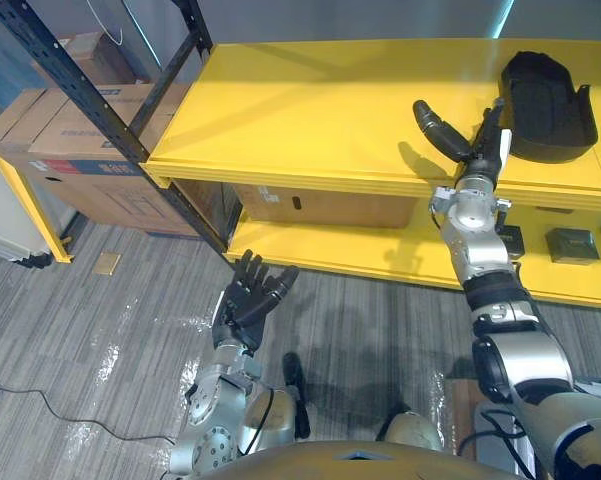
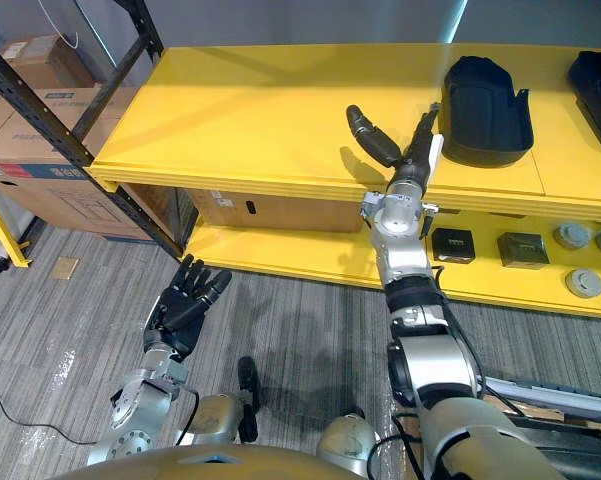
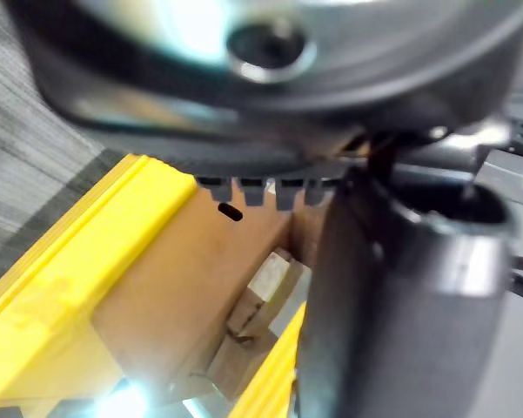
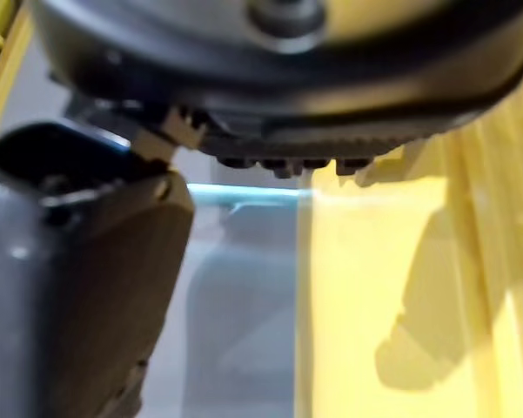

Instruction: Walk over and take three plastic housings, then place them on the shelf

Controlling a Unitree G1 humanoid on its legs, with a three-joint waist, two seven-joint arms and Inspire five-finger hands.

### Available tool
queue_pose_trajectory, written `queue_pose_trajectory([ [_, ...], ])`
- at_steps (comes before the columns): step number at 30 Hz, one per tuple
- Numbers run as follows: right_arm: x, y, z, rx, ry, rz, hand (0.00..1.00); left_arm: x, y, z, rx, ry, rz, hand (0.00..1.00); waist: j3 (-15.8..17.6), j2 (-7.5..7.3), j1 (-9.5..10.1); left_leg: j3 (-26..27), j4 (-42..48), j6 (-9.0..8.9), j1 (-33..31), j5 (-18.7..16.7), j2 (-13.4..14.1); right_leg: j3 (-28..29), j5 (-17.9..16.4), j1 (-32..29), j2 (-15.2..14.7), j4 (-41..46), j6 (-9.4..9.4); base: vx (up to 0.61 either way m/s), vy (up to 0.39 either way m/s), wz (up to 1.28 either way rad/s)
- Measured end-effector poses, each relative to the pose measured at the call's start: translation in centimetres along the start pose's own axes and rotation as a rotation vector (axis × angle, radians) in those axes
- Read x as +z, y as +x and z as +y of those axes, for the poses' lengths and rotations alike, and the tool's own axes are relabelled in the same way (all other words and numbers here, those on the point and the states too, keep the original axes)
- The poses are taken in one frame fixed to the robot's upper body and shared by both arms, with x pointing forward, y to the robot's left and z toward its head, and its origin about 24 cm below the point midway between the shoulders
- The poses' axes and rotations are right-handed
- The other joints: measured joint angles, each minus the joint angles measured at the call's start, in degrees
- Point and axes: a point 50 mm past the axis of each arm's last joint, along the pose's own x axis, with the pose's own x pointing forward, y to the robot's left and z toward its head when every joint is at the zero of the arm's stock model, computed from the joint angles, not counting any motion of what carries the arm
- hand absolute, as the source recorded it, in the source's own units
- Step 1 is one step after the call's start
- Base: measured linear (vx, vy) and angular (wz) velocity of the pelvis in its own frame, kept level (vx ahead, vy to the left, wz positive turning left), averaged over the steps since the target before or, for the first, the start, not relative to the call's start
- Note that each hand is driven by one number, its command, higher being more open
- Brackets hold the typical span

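Over the yellow shelf (image 2: 250, 110) the right hand (image 2: 408, 165) spreads its fingers near a black housing (image 2: 485, 110); left hand (image 1: 248, 300) low, fingers open; box label (image 1: 263, 192) unreadable.

Bright yellow shelf (image 1: 310, 110), solid black plastic housing (image 1: 545, 95), grey floor (image 1: 100, 330) — fine striped weave, plain brown cardboard boxes (image 1: 75, 140), black rack posts (image 1: 80, 90).

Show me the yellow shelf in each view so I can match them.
Left eye view: yellow shelf across the top, under the right hand.
Right eye view: likewise across the top.
Left wrist view: its yellow edge beside the cardboard box.
Right wrist view: its bare yellow board, close up.
Shared landmark: that cardboard box, below the top board in both eye views.
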Motion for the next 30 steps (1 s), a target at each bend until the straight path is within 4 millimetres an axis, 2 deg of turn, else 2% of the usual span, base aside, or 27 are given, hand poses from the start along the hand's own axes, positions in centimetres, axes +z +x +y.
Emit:
queue_pose_trajectory([
  [4,1.5,-1.7,0.1,0.208,0.058,-0.113,1.00,1.2,-0.5,0.9,0.018,0.006,-0.041,1.00,-0.6,-0.29,-0.45,0.1,0.0,0.15,-0.3,-0.1,0.0,0.0,0.0,0.0,0.0,-0.2,-0.01,0.04,-0.024,0.00],
  [8,2.7,-4.0,-0.6,0.288,0.131,-0.200,1.00,1.8,-0.6,1.6,0.037,0.015,-0.068,1.00,-1.0,-0.94,-0.66,0.0,0.0,0.19,-0.3,-0.2,-0.1,-0.5,0.1,0.6,0.2,-1.1,0.15,0.05,-0.022,0.05],
  [11,3.1,-6.2,-1.8,0.298,0.137,-0.249,1.00,2.2,-1.0,2.4,0.058,0.057,-0.084,1.00,-2.2,-2.32,-1.64,0.3,0.0,0.34,-0.3,-0.7,-0.1,-0.5,0.3,0.9,0.5,-2.2,0.47,0.01,-0.004,-0.02],
  [13,2.7,-7.7,-3.6,0.252,0.120,-0.249,1.00,2.2,-1.3,2.7,0.075,0.059,-0.081,1.00,-3.6,-3.54,-1.98,1.2,0.0,0.38,0.0,-1.2,0.0,0.2,1.0,1.3,1.0,-3.8,0.75,0.06,-0.013,-0.18],
  [14,2.5,-8.0,-4.3,0.226,0.093,-0.247,1.00,2.2,-1.3,2.8,0.079,0.059,-0.083,1.00,-3.9,-3.94,-2.24,1.5,0.0,0.39,0.1,-1.3,0.0,0.5,1.4,1.6,1.2,-4.5,0.77,0.04,0.004,-0.22],
  [15,2.0,-8.2,-5.6,0.183,0.069,-0.222,1.00,2.3,-1.4,3.0,0.084,0.061,-0.089,1.00,-4.4,-4.58,-3.42,2.0,0.0,0.37,0.2,-1.5,0.1,0.7,2.3,2.0,1.4,-6.1,0.80,0.03,0.012,-0.20],
  [19,0.9,-8.7,-6.8,0.150,0.047,-0.148,1.00,2.3,-1.3,2.9,0.078,0.060,-0.091,1.00,-4.8,-4.97,-4.98,3.7,0.0,0.29,0.3,-1.9,0.4,2.4,4.0,2.0,2.3,-8.1,0.79,0.01,0.007,-0.23],
  [23,-0.5,-9.7,-7.0,0.175,0.023,-0.063,1.00,2.5,-1.2,2.7,0.065,0.060,-0.104,1.00,-4.8,-4.96,-5.20,4.5,0.0,0.11,-0.2,-2.2,0.7,3.2,4.2,0.8,2.6,-7.8,0.63,-0.01,0.007,-0.10],
  [30,-0.6,-9.9,-7.3,0.201,-0.001,-0.053,1.00,3.1,-1.2,2.5,0.051,0.064,-0.130,1.00,-4.3,-5.38,-5.15,4.3,0.0,0.41,-2.5,-2.0,0.6,3.2,4.2,-1.6,2.4,-6.8,0.50,0.00,0.001,0.01],
])
